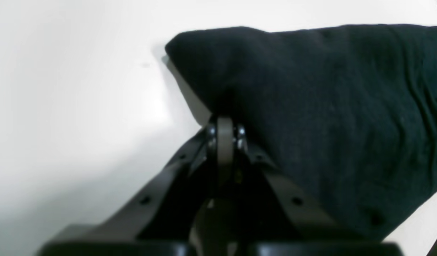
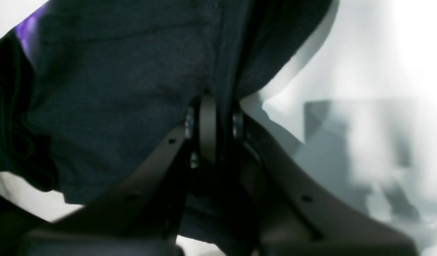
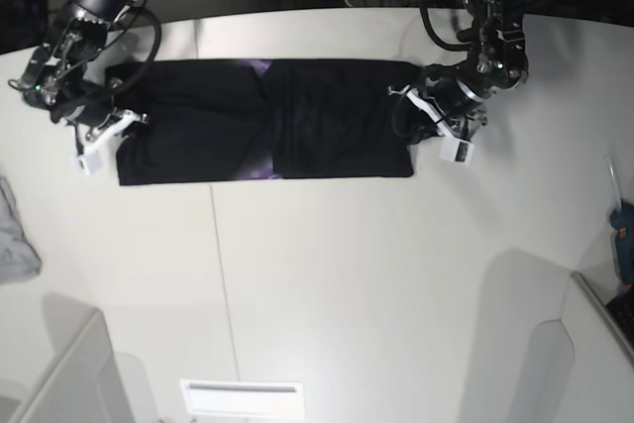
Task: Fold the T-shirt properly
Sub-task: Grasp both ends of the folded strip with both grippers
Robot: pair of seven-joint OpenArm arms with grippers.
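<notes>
the white table (image 3: 327, 274) is carrying the t-shirt (image 3: 297, 131), which is lying as a long black band across its far half, with purple print showing near the middle. the left gripper (image 1: 225, 124) is pinching together on the t-shirt's 3 o'clock end. the right gripper (image 2: 211, 119) is clamping the cloth at the 9 o'clock end. a small grey cloth (image 3: 15, 235) is sitting at the table's 9 o'clock edge.
</notes>
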